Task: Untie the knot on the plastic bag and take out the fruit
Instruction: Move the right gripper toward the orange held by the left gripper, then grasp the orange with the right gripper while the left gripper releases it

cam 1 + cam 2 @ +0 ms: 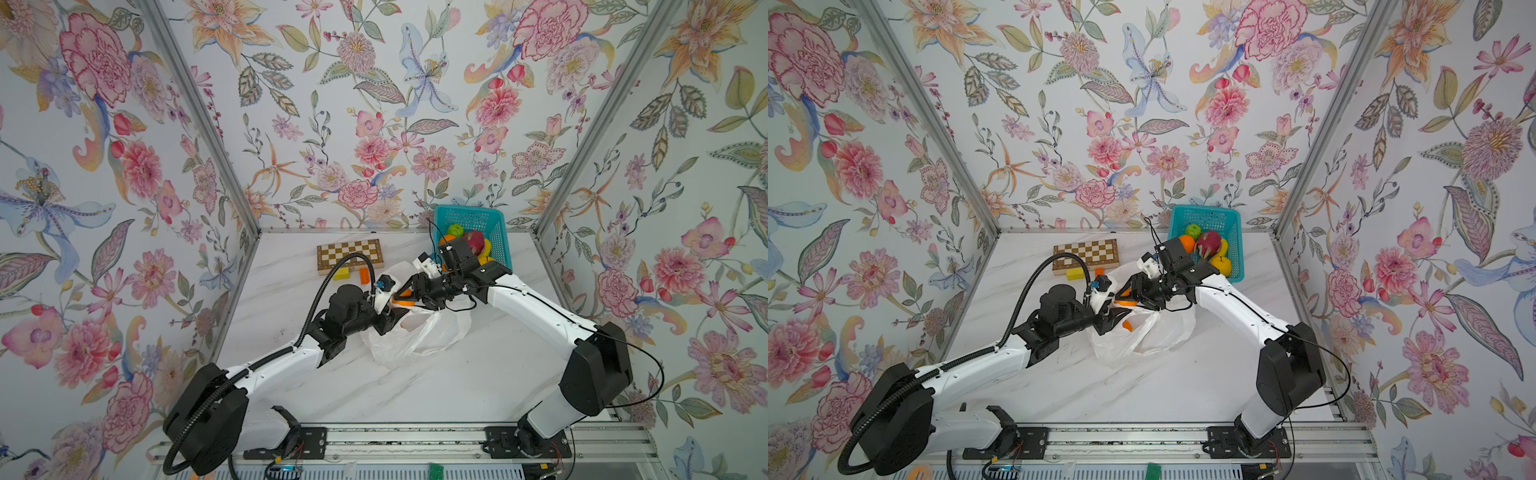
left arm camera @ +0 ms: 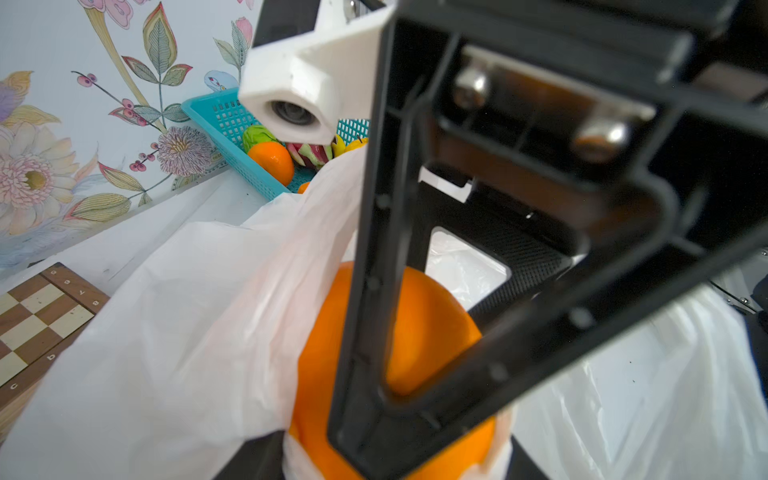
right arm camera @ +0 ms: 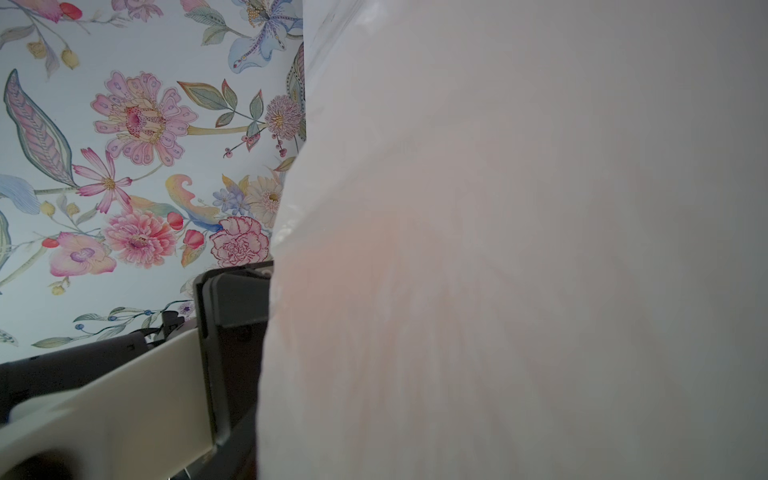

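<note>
Here, on a marble-look worktop (image 1: 415, 395) walled in floral paper, two robot arms meet over the plastic bag (image 1: 415, 345). Its mouth gapes with no knot to be seen, so the untying looks done and the emptying is the step in hand. Some of the fruit already lies in the teal basket (image 1: 1212, 218) at the back: a green piece (image 1: 1192, 230), a magenta dragon fruit (image 1: 1208, 243) and a yellow piece (image 1: 1222, 264) among them. One orange (image 2: 432, 332) sits in the bag's mouth, mid-worktop and near the basket. The left pincer (image 1: 390, 322) is closed about the plastic where it wraps that orange's underside, steadying bag and fruit together. The right pincer (image 1: 406, 293) reaches in from the other side, its jaws standing either side of the orange. Whether they press on it cannot be told, for that arm's wrist camera sees little but white film. The next move seems to call for a firm bite across the orange's widest part, then a lift straight out of the mouth. The left pincer would need to hold the bag down, lest the thin film ride up with the fruit, before a short carry to the basket. A chessboard (image 1: 349, 253) lies by, unused
</note>
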Robot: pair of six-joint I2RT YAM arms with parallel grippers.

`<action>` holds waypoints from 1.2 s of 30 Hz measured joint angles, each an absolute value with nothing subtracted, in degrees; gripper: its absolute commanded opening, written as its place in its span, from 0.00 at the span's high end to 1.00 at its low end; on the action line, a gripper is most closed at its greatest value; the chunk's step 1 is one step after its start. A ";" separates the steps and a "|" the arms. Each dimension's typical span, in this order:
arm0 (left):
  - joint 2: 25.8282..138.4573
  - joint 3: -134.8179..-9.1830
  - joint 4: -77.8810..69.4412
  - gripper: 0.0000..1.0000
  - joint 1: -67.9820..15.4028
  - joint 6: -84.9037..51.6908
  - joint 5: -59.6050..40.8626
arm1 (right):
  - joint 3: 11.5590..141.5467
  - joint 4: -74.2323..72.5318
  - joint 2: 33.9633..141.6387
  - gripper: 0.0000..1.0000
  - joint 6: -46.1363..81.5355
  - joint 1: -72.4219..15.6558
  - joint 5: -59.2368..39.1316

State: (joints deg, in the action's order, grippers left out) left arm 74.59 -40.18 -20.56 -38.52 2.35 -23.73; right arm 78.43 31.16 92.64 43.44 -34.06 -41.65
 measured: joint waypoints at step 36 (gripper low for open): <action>68.88 -40.27 -2.98 0.25 -36.29 -2.79 -3.57 | 71.53 29.58 82.28 0.54 43.07 -32.10 -39.97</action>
